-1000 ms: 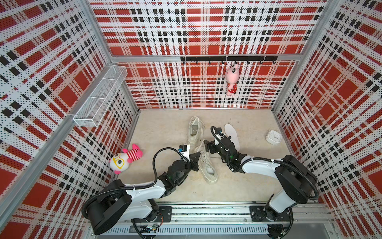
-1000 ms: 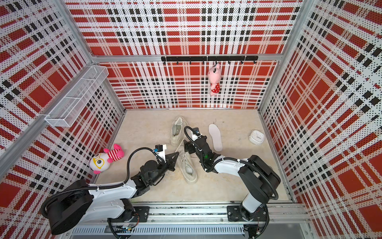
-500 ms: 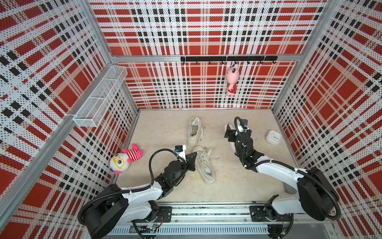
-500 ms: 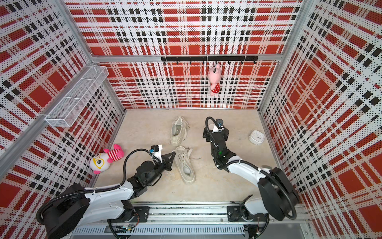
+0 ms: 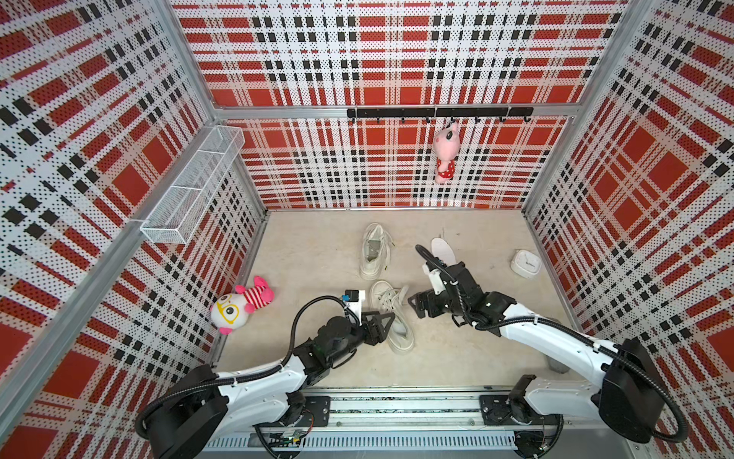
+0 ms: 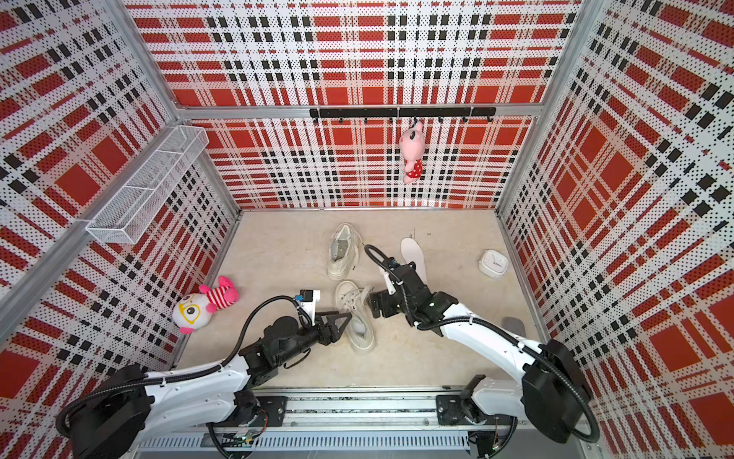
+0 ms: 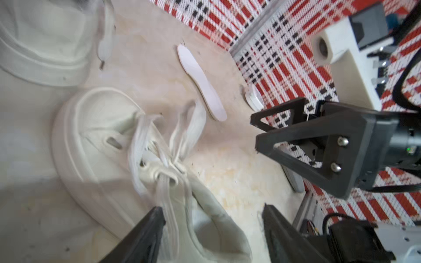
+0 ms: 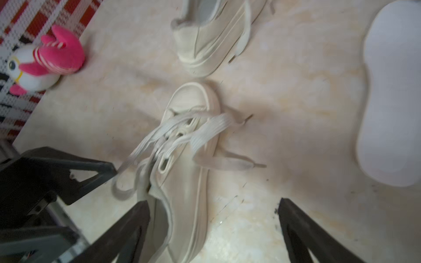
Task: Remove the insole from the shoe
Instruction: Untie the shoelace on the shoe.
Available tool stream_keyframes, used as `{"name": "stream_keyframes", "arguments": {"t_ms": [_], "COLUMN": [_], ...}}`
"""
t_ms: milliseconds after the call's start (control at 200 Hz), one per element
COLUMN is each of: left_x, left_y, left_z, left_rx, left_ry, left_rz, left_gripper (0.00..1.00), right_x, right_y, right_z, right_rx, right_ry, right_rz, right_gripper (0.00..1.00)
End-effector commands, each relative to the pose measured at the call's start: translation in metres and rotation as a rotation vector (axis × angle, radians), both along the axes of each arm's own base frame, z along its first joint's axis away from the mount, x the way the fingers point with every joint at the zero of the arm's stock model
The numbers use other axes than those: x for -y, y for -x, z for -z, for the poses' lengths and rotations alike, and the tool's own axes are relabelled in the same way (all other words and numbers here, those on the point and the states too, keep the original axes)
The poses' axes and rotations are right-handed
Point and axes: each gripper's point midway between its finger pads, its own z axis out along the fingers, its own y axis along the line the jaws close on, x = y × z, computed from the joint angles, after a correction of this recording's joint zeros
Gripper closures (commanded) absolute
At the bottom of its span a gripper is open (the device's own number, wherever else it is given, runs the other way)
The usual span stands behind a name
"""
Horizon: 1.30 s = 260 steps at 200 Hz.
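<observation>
We find the near shoe (image 5: pixel 384 293) at centre, long axis running near to far, toe pointing far. The insole (image 5: pixel 441 248) lies flat on the floor, far and right of it, lengthwise near to far too. The left pincer (image 7: pixel 213 208) gapes over the shoe's heel opening, grasping nothing; the right pincer (image 8: pixel 213 202) is spread wide and empty beside the laces.

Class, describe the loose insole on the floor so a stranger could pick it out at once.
Find the pink plush toy hanging from the black hook rail, then look down to the beige floor. The insole lies there between the farther white shoe and the small white clock. Unlike both, it is a thin, flat, foot-shaped white sheet.
</observation>
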Motion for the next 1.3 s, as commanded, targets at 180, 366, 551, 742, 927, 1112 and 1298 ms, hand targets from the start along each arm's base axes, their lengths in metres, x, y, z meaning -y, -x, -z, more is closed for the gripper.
{"name": "stream_keyframes", "arguments": {"t_ms": [180, 366, 551, 742, 927, 1112, 1298], "left_x": [0.006, 0.006, -0.013, -0.056, -0.086, -0.076, -0.045], "left_y": [0.004, -0.003, -0.011, -0.013, -0.017, -0.022, -0.021], "left_z": [0.05, 0.057, 0.077, 0.103, 0.111, 0.099, 0.071], "left_rx": [-0.152, -0.164, -0.209, -0.289, -0.319, -0.284, -0.209], "left_ry": [-0.204, -0.248, -0.349, -0.446, -0.438, -0.34, -0.203], "left_rz": [-0.024, -0.044, -0.142, -0.295, -0.364, -0.313, -0.204], "left_gripper": [0.27, 0.25, 0.29, 0.38, 0.46, 0.63, 0.77], "right_x": [-0.025, -0.027, -0.014, 0.047, 0.113, 0.075, 0.015], "right_y": [0.029, 0.031, 0.029, 0.007, -0.002, -0.007, 0.002], "right_z": [0.043, 0.058, 0.078, 0.087, 0.082, 0.072, 0.047], "right_rx": [-0.157, -0.192, -0.227, -0.196, -0.167, -0.136, -0.084], "right_ry": [0.044, 0.083, 0.204, 0.449, 0.593, 0.413, 0.177], "right_rz": [-0.046, -0.049, -0.006, 0.226, 0.406, 0.255, 0.053], "right_gripper": [0.06, 0.07, 0.07, 0.19, 0.23, 0.23, 0.14]}}
